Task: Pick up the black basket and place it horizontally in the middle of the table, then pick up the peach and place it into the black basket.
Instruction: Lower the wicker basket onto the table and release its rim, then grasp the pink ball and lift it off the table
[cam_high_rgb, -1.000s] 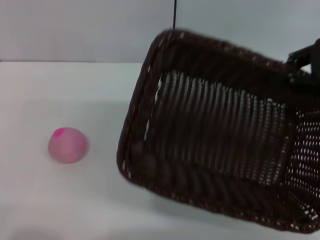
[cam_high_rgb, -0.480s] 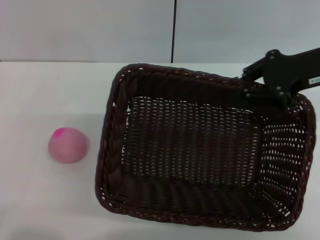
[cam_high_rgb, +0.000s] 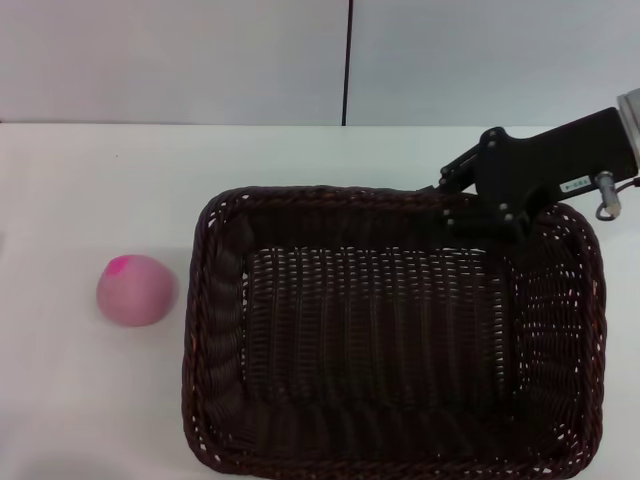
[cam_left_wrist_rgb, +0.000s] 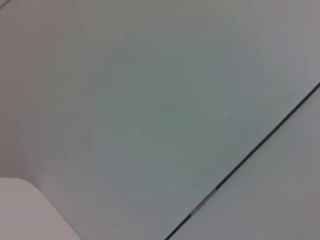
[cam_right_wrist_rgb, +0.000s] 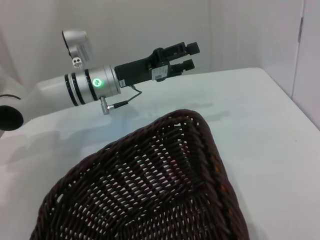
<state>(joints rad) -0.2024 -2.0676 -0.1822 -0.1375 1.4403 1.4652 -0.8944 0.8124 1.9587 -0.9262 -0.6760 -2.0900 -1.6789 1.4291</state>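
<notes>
The black basket (cam_high_rgb: 390, 340) is held tilted over the white table (cam_high_rgb: 90, 170), long side across, at centre right. My right gripper (cam_high_rgb: 470, 208) is shut on the basket's far rim near its right corner. The peach (cam_high_rgb: 136, 290) sits on the table left of the basket, apart from it. The right wrist view shows a basket corner (cam_right_wrist_rgb: 150, 200) close up. Beyond it, my left gripper (cam_right_wrist_rgb: 190, 56) hovers above the table, open and empty. The left wrist view shows a wall and a table corner.
A grey wall with a dark vertical seam (cam_high_rgb: 348, 60) stands behind the table's far edge. The basket's near rim reaches the lower edge of the head view. White tabletop (cam_right_wrist_rgb: 260, 125) spreads around the basket corner.
The basket was tilted up at the right. It has swung down and leftward with my right gripper and is still held tilted. The peach has not moved.
</notes>
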